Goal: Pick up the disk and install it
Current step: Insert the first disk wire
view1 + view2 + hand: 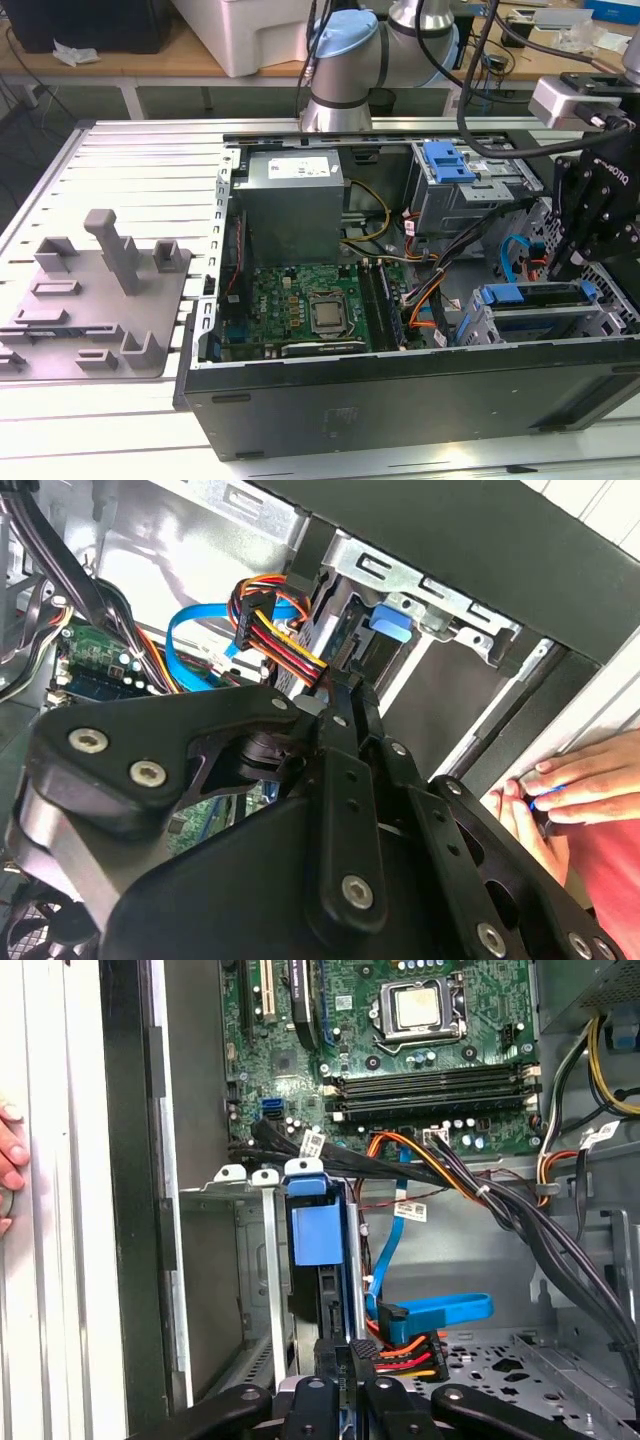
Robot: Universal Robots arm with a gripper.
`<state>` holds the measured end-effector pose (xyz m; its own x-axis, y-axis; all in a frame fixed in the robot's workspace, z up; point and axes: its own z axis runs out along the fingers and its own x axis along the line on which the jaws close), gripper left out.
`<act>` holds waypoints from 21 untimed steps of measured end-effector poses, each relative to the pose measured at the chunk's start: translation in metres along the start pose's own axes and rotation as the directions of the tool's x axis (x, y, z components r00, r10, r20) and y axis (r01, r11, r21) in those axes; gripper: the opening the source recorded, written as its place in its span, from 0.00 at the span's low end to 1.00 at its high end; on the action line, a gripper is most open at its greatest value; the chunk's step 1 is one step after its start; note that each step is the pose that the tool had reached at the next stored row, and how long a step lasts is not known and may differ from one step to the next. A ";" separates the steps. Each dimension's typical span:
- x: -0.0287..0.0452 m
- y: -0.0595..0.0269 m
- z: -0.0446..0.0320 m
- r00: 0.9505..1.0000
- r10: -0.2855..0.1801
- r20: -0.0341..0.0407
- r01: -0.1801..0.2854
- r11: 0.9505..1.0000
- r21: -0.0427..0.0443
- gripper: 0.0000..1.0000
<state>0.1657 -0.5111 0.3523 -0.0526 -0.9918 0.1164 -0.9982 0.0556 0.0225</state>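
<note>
Black gripper (pixel 338 1385) low over the drive cage (pixel 262 1260), fingers drawn close, whether clamped cannot be told. Just beyond, the disk (pixel 318 1245) seated upright in the cage, blue bracket showing. Farther on, motherboard (pixel 400 1050). Beyond the case's edge, a person's hand (pixel 560 785).

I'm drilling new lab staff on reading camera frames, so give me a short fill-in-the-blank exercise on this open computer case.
1. In the exterior view, the gripper hangs over the drive bay at that view's ____ side.
2. The tab on the disk seated in the bay is coloured ____.
3. In the second wrist view, a person's ____ is beyond the case edge.
4. On the motherboard, the processor socket has no ____ mounted.

Missing words: right; blue; hand; cooler
</note>
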 end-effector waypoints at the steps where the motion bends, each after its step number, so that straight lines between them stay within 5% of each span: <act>1: 0.0001 0.0001 0.0000 1.000 -0.001 0.000 0.001 1.000 0.000 0.16; 11: 0.0002 0.0001 -0.0001 1.000 -0.002 0.005 0.002 1.000 0.000 0.16; 14: 0.0007 0.0000 0.0001 1.000 -0.003 0.023 0.003 1.000 0.004 0.16; 21: 0.0061 -0.0003 0.0006 0.999 -0.008 0.033 0.008 1.000 0.008 0.16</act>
<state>0.1657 -0.5172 0.3523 -0.0452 -0.9955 0.0838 -0.9988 0.0467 0.0154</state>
